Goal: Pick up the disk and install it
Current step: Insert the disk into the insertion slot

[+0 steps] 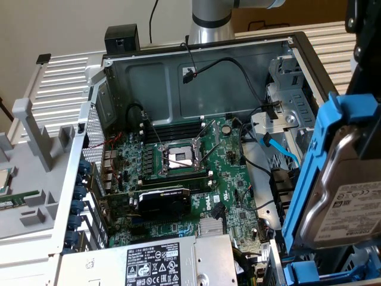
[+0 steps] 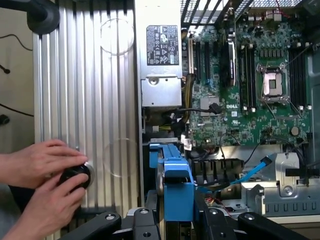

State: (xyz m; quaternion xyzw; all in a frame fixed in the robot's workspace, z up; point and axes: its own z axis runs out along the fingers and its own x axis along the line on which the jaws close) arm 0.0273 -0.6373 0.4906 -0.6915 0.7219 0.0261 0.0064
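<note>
Wrist view shows the tool (image 2: pixel 175 216) clamped on the disk (image 1: pixel 342 205) by its blue rails, on edge above the open computer case (image 1: pixel 155 77). Its long axis stands nearly upright, slightly tilted. Likely stiff, weighty and shock-sensitive, so the rails suit gripping best.

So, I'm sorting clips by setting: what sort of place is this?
Probably a robotics bench for PC assembly: an open computer case with bare motherboard, a ribbed metal worktop, and a gripper holding the blue-railed disk.
</note>
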